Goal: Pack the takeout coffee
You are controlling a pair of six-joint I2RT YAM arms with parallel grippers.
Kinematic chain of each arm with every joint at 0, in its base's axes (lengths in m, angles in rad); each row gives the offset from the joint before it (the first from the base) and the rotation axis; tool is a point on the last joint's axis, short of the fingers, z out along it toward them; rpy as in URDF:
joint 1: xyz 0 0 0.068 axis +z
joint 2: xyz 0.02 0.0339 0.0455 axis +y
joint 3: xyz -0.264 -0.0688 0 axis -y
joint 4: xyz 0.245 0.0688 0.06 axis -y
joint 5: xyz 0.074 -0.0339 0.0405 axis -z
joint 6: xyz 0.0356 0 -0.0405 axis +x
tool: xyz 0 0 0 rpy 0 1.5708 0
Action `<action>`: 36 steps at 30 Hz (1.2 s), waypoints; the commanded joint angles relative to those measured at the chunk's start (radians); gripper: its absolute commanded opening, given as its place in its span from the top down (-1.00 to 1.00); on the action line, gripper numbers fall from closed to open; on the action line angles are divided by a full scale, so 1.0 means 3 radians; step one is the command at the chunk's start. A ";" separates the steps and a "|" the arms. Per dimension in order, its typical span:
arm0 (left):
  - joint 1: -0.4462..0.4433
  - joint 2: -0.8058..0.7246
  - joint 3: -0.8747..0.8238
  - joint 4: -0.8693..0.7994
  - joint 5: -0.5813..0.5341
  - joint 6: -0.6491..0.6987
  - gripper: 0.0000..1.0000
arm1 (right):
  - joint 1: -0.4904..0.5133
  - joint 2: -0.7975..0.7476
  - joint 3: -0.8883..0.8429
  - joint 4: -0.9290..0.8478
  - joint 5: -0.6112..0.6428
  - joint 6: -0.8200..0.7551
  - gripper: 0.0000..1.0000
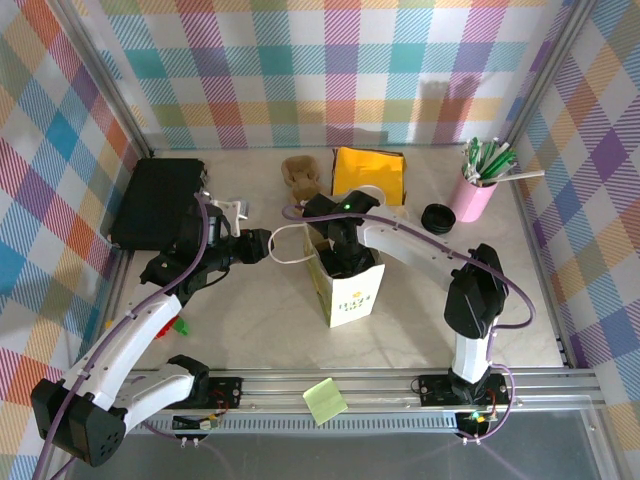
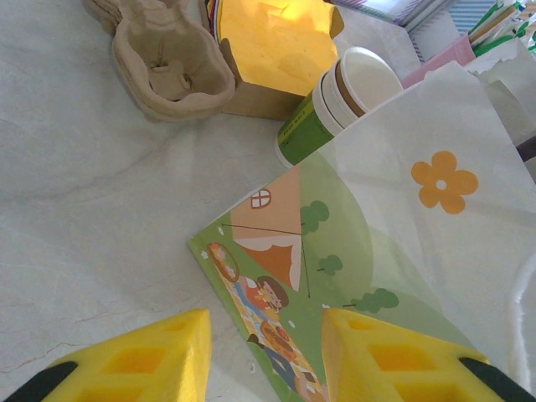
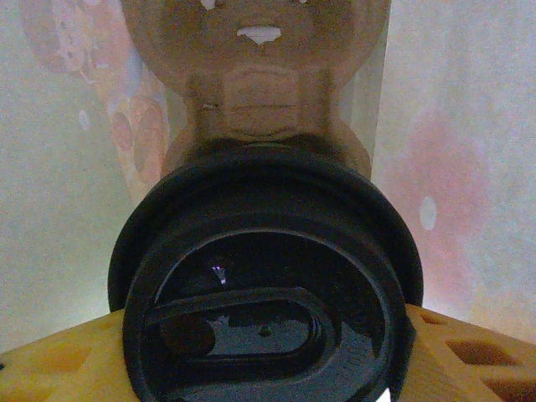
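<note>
Two yellow fingers of the right claw [image 3: 268, 364] are clamped on the black-lidded takeout coffee [image 3: 268, 285], down inside the paper bag [image 1: 352, 295], with a brown cardboard carrier [image 3: 260, 92] just beyond it. Left of the bag, the left claw [image 2: 261, 327] hangs with its fingers apart beside the bag's white handle [image 1: 285, 243]. A stack of cups [image 2: 335, 109] sits just behind the bag.

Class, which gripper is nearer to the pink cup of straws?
Right. The right gripper is down inside the paper bag, left of the pink cup of straws; the left gripper sits farther left, outside the bag by its handle.
</note>
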 commanded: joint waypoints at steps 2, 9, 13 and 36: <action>-0.0003 -0.0001 -0.0043 -0.0021 -0.0045 0.0067 0.21 | -0.0009 -0.0070 -0.0096 0.0030 -0.0040 0.0055 -0.18; -0.0006 -0.0003 -0.0053 -0.0021 -0.0057 0.0065 0.21 | -0.0007 -0.0073 -0.0132 0.0062 -0.0080 0.0072 -0.17; -0.0006 0.0002 -0.0055 -0.0021 -0.0053 0.0064 0.21 | -0.0006 -0.0078 -0.0178 0.0091 -0.0107 0.0087 -0.17; -0.0006 0.0037 -0.0032 -0.0032 -0.0065 0.0069 0.21 | 0.0022 -0.0037 -0.0279 0.0172 -0.0128 0.0107 -0.15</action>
